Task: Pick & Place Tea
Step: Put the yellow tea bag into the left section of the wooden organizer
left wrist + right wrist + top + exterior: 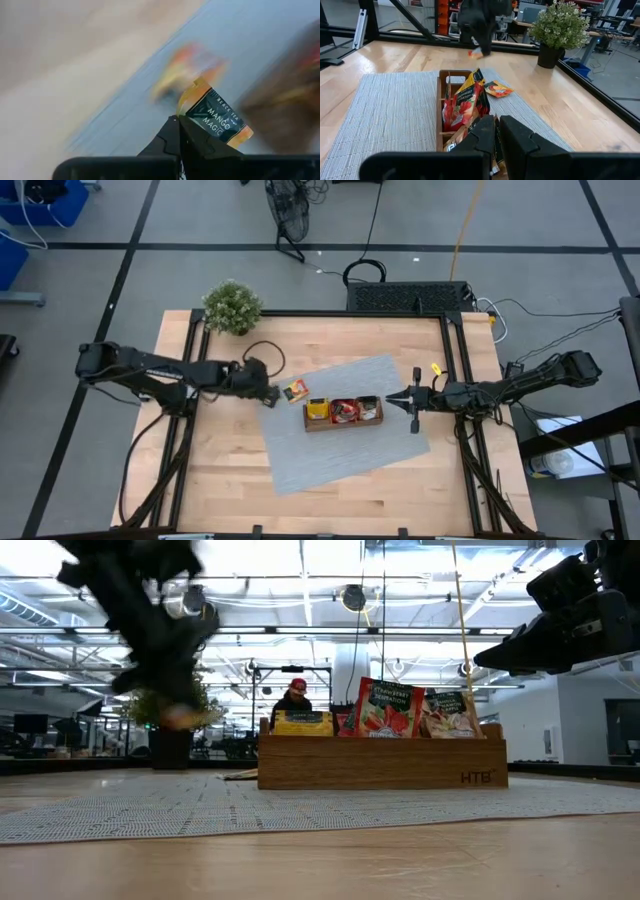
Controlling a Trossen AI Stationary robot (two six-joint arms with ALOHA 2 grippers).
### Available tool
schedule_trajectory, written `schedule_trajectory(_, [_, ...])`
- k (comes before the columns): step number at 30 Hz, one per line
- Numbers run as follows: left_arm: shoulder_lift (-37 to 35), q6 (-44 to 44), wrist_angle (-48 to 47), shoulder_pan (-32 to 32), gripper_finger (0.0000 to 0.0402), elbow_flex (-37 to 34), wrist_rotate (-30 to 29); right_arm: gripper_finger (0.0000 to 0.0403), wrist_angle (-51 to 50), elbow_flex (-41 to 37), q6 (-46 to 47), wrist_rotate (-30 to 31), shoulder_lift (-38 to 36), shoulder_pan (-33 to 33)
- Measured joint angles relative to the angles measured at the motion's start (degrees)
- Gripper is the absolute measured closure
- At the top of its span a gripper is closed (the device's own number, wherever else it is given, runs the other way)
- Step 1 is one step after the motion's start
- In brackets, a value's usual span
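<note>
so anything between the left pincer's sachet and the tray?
Only a loose sachet. The left pincer holds a mango sachet above the grey mat; the loose one lies flat below the route to the wooden tray.

Even, bright overhead light on the worktop (220, 470) in the high view, shadows soft and faint. At table height, ceiling strip lights glare white across the room, and the left end effector (178, 712) hangs as a dark smeared blur. Left wrist view is streaked with motion blur; only the orange-yellow sachet (216, 118) pinched at the fingertips reads sharp. Right wrist view is crisp, its own fingers (481, 136) soft up close.
</note>
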Motion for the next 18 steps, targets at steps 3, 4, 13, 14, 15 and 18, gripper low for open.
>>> schedule_trajectory(3, [0.34,3.26,15.39,-7.76,0.04,0.88,-14.06,0.0385,0.06,0.0,0.0,0.02,-0.02,-0.01])
schedule_trajectory(4, [1.25,4.26,21.1,-10.51,0.04,0.73,-20.03,0.0385,0.04,0.0,0.0,0.02,-0.01,0.01])
schedule_trajectory(13, [23.07,11.95,63.13,-23.81,0.0401,1.32,-41.23,0.0385,0.08,0.0,0.0,0.07,0.0,0.01])
schedule_trajectory(14, [25.91,13.19,66.39,-24.1,0.0401,2.22,-41.52,0.0385,0.1,0.0,0.0,0.07,0.0,-0.01])
schedule_trajectory(15, [28.44,14.6,69.05,-24.43,0.0401,3.18,-42.34,0.0385,0.12,0.0,0.0,0.08,-0.01,0.01])
schedule_trajectory(18, [34.95,19.55,74.06,-24.68,0.0401,7.22,-44.23,0.0385,0.36,0.0,0.0,0.09,0.0,-0.01])
